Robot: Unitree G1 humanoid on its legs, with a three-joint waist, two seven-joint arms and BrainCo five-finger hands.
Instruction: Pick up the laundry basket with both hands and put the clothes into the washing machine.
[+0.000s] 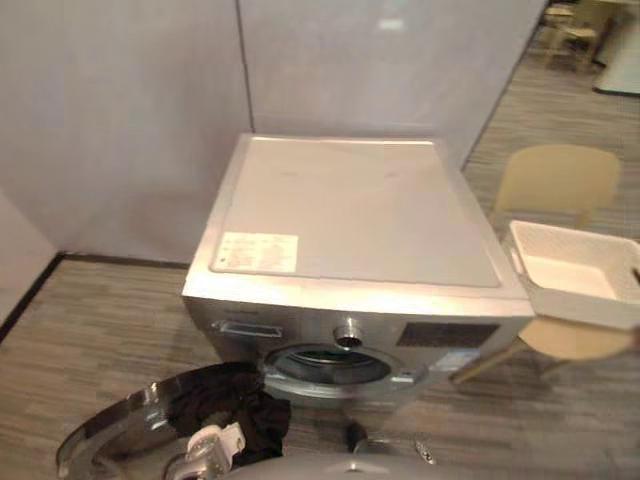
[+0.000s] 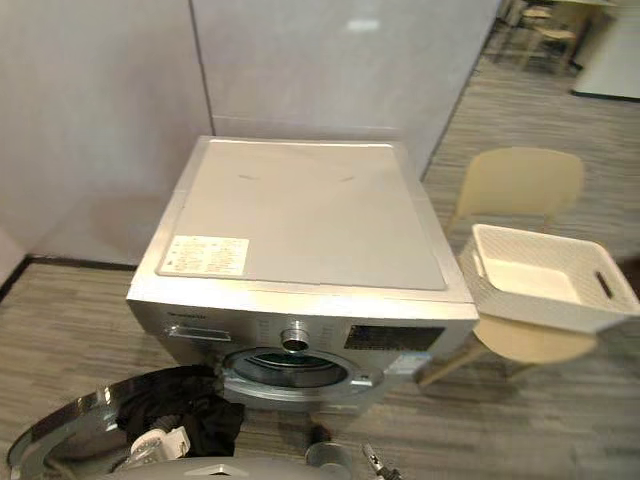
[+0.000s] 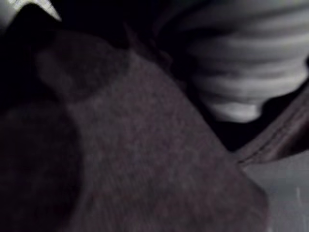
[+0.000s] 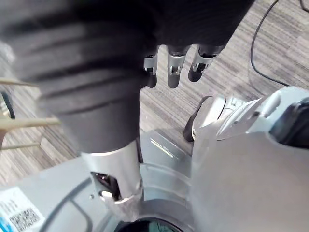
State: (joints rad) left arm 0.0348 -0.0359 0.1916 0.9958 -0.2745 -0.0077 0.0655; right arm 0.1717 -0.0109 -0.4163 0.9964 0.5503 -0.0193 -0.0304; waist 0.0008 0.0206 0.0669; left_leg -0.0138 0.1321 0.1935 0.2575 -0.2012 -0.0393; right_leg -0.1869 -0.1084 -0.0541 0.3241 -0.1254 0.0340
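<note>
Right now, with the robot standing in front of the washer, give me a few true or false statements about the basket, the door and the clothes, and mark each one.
1. The white basket sits on the beige chair to the right of the washing machine. True.
2. The basket is piled full of clothes. False: its inside looks empty.
3. The washer's door is shut. False: it is swung open at the machine's lower left.
4. Dark clothes lie at the open door, beside the drum opening. True.
5. The right hand grips the basket. False: its fingers hang relaxed above the floor and hold nothing.
</note>
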